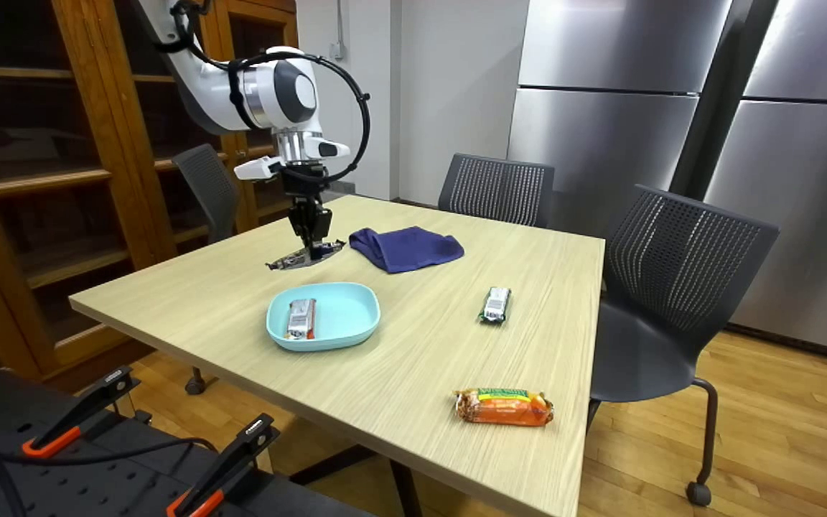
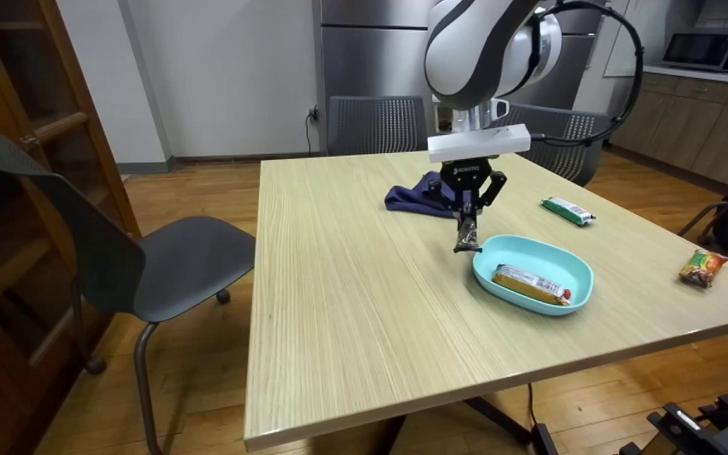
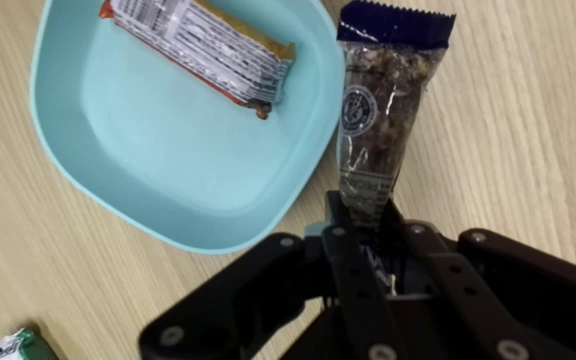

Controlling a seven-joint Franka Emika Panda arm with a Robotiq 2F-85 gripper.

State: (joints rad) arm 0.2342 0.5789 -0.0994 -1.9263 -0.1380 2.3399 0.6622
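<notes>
My gripper is shut on a snack bar in a clear wrapper with dark blue ends. The fingers pinch it across its middle, and they hide that part. In both exterior views the bar sticks out from under the gripper; its exact height over the table is hard to judge. Close beside it stands a turquoise dish, and in the wrist view the bar lies along the dish's rim. A second bar, with an orange and white wrapper, rests inside the dish.
A dark blue cloth lies crumpled on the table near the gripper. Farther off are a green and white bar and an orange packet. Chairs stand around the table's edges.
</notes>
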